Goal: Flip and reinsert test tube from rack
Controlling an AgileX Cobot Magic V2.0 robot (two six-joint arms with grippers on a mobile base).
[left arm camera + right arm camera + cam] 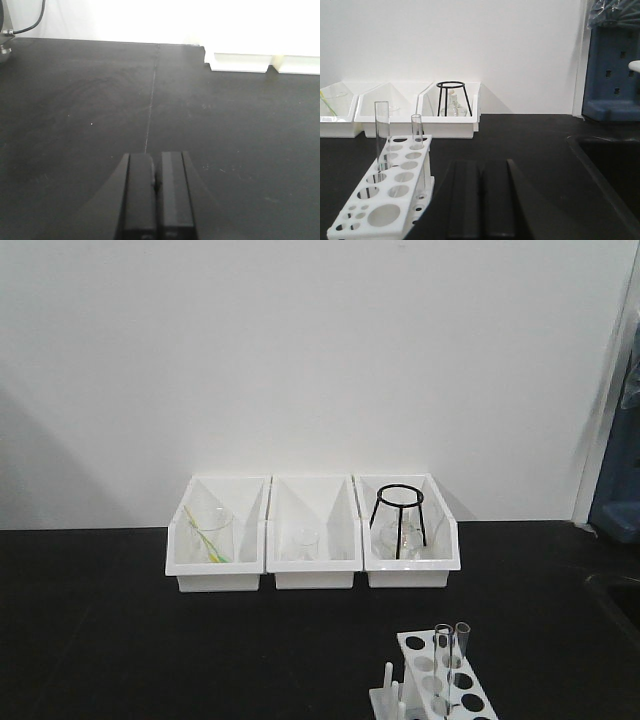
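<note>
The white rack [408,640] stands at the front right of the black table, short pegs on its left side. Two clear test tubes stand upright in its far holes: a taller-looking one [381,135] and another [416,131] to its right, also showing as test tubes [443,655] in the front view. My right gripper [481,167] is shut and holds nothing, low over the table just right of the rack [388,183]. My left gripper [156,161] is shut and holds nothing over bare black tabletop, far from the rack. Neither gripper shows in the front view.
Three white bins [313,570] line the back wall: a beaker with a yellow-green stick in the left one, a small glass in the middle, a black tripod stand [398,520] over a flask in the right. A recessed black sink [610,170] and a blue box [612,70] lie to the right.
</note>
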